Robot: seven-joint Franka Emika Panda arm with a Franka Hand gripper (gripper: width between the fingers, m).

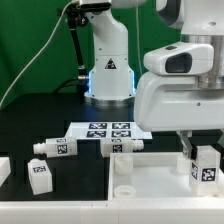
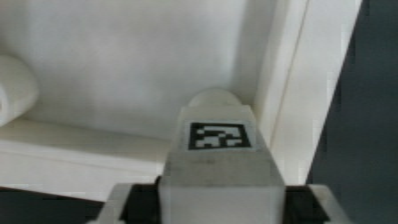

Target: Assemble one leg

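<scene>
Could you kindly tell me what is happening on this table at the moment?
The Franka arm's end effector grips a small white plastic leg peg with a square marker tag upright over the large white square tray-like top. Other similar white pegs lie loose on the black table near the marker board.

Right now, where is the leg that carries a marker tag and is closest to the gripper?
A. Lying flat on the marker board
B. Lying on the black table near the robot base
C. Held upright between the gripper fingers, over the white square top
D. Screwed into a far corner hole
C: the leg stands upright in the gripper, above the white square top; the wrist view shows it clamped between the fingers.
</scene>
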